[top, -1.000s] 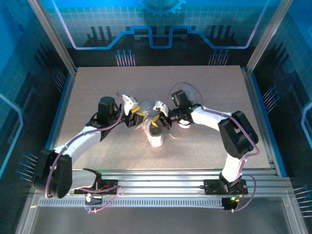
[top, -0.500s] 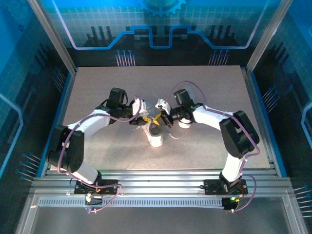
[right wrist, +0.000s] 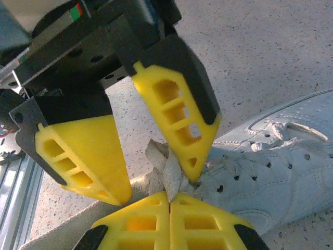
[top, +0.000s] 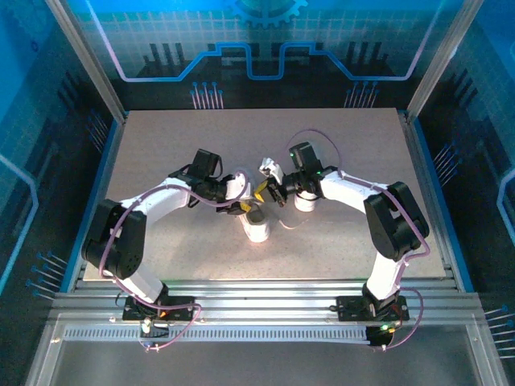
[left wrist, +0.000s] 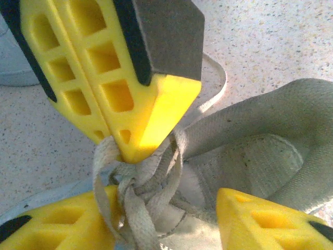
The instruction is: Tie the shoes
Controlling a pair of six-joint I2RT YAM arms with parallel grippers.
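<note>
One pale grey shoe [top: 256,228] lies mid-table with its heel toward the arms, and its open collar [left wrist: 260,151] is close up in the left wrist view. Its laces [left wrist: 140,182] bunch in a loose tangle at the tongue. My right gripper [right wrist: 170,197] is shut on a strand of lace [right wrist: 167,174] above the tangle [top: 261,191]. My left gripper [left wrist: 156,229] is open and straddles the tangle [top: 243,205]; lace drapes against its left finger [left wrist: 57,221]. The second shoe [top: 304,203] sits just right of the first, partly under my right arm.
Both arms meet over the shoes mid-table [top: 161,145]. The speckled tabletop has free room to the back, left and right. Metal rails [top: 265,293] run along the near edge, and frame posts stand at the corners.
My left arm has swung forward and right, bringing its open gripper down over the lace tangle. My right gripper has shifted slightly up, still holding lace.
</note>
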